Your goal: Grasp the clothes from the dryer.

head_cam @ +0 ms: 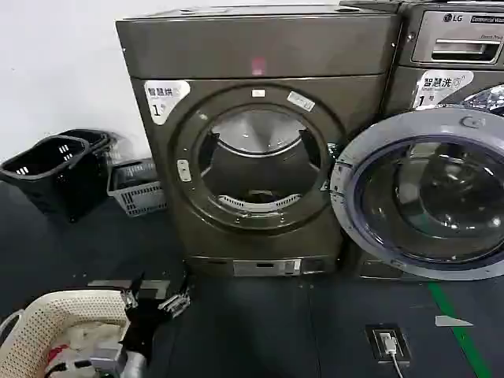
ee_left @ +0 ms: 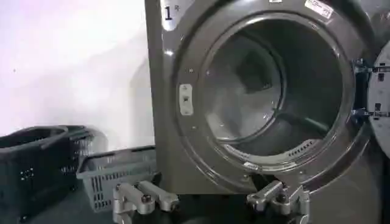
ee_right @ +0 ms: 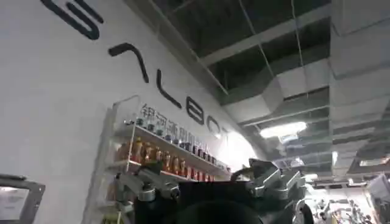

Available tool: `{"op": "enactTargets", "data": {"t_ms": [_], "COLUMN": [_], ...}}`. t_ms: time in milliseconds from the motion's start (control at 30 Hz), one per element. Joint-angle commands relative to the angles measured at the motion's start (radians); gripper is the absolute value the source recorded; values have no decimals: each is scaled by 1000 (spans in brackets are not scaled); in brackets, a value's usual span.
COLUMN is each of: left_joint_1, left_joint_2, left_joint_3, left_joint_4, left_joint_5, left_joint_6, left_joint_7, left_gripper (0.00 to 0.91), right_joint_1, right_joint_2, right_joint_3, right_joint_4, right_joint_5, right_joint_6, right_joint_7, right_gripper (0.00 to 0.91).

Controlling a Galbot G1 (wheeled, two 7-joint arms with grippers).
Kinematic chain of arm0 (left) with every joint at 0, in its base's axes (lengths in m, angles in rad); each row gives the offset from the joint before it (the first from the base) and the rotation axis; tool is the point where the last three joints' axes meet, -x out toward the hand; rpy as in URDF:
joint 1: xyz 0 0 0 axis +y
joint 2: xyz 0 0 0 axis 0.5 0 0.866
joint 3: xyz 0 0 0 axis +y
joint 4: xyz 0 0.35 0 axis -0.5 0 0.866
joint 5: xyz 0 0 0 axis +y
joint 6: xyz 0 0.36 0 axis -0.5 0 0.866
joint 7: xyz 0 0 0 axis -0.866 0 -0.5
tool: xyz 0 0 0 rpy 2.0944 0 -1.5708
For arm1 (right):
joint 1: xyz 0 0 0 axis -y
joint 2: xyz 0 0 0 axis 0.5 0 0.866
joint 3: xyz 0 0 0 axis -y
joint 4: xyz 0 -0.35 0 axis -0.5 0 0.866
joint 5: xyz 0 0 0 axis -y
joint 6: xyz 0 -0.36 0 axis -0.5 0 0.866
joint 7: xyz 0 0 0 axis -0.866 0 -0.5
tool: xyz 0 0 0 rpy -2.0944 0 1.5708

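Your dryer stands straight ahead on the dark floor, its round door swung wide to your right, in front of the LG machine. The drum looks bare metal inside; you cannot tell where the clothes are from these views. Your left gripper hangs low in front of the dryer's lower left corner, just right of a cream basket, jaws released and spread apart with nothing between them. Black baskets and a grey crate sit by the white wall, left of the dryer. Your right gripper points up toward a ceiling and a shelf of bottles, jaws released, empty.
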Motion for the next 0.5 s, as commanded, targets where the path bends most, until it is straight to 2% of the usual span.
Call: {"op": "enactTargets", "data": {"t_ms": [33, 500], "left_joint_1": [0, 2], "left_joint_2": [0, -3], "left_joint_3": [0, -6], "left_joint_4": [-9, -18], "left_joint_5": [1, -7], "left_joint_6": [-3, -26], "left_joint_7": [2, 17], "left_gripper": [907, 907], "right_joint_1": [1, -3], "right_joint_2": [9, 3], "right_joint_3": [-5, 5], "right_joint_4": [25, 27], "right_joint_5": [30, 40], "right_joint_6": [31, 33], "right_joint_7": [1, 0], "right_gripper": [907, 907]}}
